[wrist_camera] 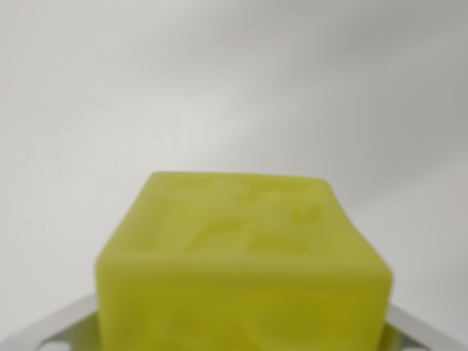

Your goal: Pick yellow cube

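The yellow, soft-edged, translucent-looking cube (pixel 241 270) fills the lower middle of my wrist view, very close to the lens and blurred, with faint raised shapes on its upper face that I cannot read. At the bottom corners I see 2 pale metal pieces, the left finger (pixel 51 329) and the right finger (pixel 428 329), each emerging from behind a side of the cube. My pincer (pixel 241 340) seems to sit around the cube, 1 finger on each flank, but the fingertips are hidden behind it, so I cannot tell whether I am clamped on it, merely bracketing it, or still apart.

My judgement is that this is the gripping or lifting part of the pick. To do it well I would keep the cube centred between the fingers, press squarely on the 2 opposite flat sides and not on the rounded edges, and rise straight up without tilting, since a smooth block could slip or twist out of a skewed hold.

Around it there is only a plain, whitish surface (pixel 234 88) with soft grey shading. I see no other object and nothing that blocks an upward path.
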Tool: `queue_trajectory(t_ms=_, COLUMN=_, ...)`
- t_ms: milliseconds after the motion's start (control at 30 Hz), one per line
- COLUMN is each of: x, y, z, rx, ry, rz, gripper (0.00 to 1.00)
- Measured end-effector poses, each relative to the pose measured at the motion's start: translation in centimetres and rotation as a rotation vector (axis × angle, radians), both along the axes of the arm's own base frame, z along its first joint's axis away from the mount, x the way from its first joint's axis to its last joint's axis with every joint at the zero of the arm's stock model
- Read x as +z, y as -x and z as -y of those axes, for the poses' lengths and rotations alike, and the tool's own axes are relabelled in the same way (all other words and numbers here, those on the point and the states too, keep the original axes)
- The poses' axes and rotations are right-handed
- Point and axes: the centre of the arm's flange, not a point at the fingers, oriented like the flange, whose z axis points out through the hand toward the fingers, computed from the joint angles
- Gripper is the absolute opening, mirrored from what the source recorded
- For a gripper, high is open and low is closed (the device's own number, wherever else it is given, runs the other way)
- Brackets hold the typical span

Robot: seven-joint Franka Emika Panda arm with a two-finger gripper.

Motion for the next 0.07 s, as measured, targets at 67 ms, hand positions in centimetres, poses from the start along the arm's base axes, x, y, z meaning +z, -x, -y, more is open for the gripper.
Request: queue_trajectory(t_ms=67, x=0.0, y=0.0, z=0.0, rx=0.0, ry=0.0, rz=0.0, gripper=0.0)
